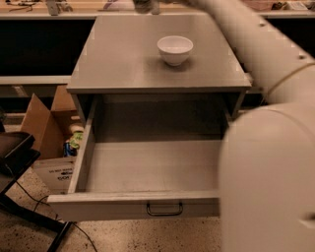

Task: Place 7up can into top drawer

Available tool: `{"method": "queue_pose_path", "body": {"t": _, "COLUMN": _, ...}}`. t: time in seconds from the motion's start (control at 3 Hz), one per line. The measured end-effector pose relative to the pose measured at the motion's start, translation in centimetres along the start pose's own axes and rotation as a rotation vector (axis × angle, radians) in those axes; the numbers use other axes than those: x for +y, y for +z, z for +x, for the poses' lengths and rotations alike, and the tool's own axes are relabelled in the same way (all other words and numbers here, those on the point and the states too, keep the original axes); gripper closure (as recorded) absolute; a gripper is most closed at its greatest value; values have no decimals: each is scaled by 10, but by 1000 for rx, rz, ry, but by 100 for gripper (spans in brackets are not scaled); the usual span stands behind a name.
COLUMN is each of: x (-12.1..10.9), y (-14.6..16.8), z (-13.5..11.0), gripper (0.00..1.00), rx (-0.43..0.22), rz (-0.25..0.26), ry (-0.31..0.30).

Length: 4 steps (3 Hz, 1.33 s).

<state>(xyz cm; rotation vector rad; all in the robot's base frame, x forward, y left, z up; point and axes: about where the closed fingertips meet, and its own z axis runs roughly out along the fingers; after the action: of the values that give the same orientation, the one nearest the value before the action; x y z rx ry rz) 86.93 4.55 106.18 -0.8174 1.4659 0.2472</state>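
Note:
The top drawer (147,170) is pulled wide open below the grey table top (123,64); its inside shows nothing in it, and its front panel carries a small dark wire handle (164,210). My gripper (146,5) is high over the table's back edge, cut off by the top of the camera view. It holds the 7up can (143,7), of which only a pale lower part shows. The can is off the table top. My white arm (266,147) fills the right side and hides the drawer's right end.
A white bowl (174,49) stands on the table top right of the middle. A cardboard box (44,123) with cans in it sits on the floor left of the drawer. A dark chair (15,152) stands at the left front.

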Motion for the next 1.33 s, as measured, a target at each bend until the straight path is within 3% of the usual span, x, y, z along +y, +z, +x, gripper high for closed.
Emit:
{"method": "queue_pose_path", "body": {"t": 0.33, "x": -21, "y": -103, "z": -70, "gripper": 100, "rx": -106, "rz": 104, "ry": 21}}
{"method": "queue_pose_path", "body": {"t": 0.67, "x": 38, "y": -185, "z": -127, "gripper": 100, "rx": -143, "rz": 46, "ry": 61}}
{"method": "queue_pose_path", "body": {"t": 1.0, "x": 119, "y": -224, "z": -98, "gripper": 100, "rx": -45, "rz": -85, "ry": 127}}
{"method": "queue_pose_path", "body": {"t": 1.33, "x": 157, "y": -252, "z": 0, "gripper": 100, "rx": 107, "rz": -139, "ry": 179}}
